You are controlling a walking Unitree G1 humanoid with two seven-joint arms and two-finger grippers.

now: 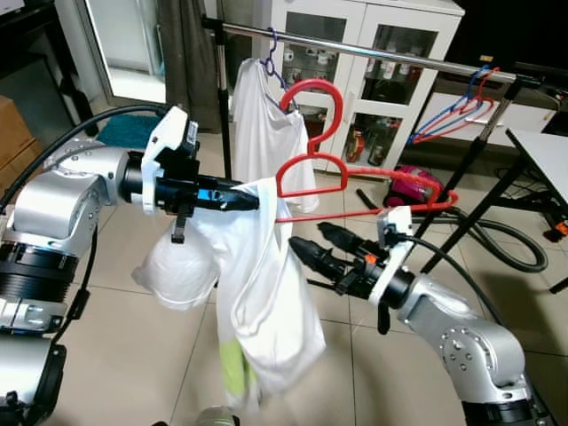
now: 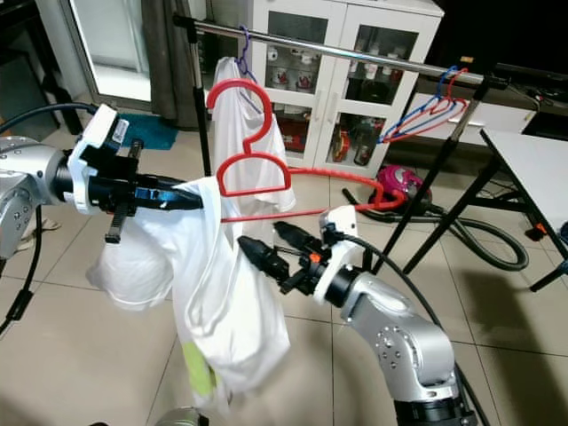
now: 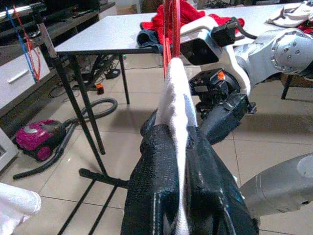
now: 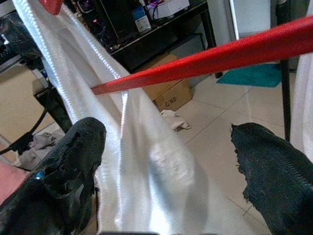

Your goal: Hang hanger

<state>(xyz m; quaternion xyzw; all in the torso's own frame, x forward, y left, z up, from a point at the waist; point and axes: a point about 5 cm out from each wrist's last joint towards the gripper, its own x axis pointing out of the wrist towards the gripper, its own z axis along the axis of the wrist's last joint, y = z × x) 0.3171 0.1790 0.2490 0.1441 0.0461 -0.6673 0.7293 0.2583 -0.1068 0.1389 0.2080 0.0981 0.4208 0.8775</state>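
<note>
A red hanger (image 1: 312, 169) stands upright in front of me, its hook just below the metal rail (image 1: 382, 51). A white shirt (image 1: 257, 293) is draped over the hanger's left end and hangs down. My left gripper (image 1: 251, 198) is shut on the shirt at that end; in the left wrist view the cloth (image 3: 178, 112) is pinched between the fingers (image 3: 151, 186), with the red hanger (image 3: 171, 29) beyond. My right gripper (image 1: 308, 237) is open just right of the shirt and under the hanger's bottom bar. In the right wrist view the cloth (image 4: 161, 166) lies between its spread fingers (image 4: 73, 166).
Another white shirt (image 1: 262, 124) hangs from the rail on a purple hanger, just behind the red hook. Red and blue hangers (image 1: 453, 115) hang at the rail's right end. A pink vacuum cleaner (image 1: 417, 185) and rack legs (image 1: 484, 204) lie behind; a table (image 1: 546, 146) stands right.
</note>
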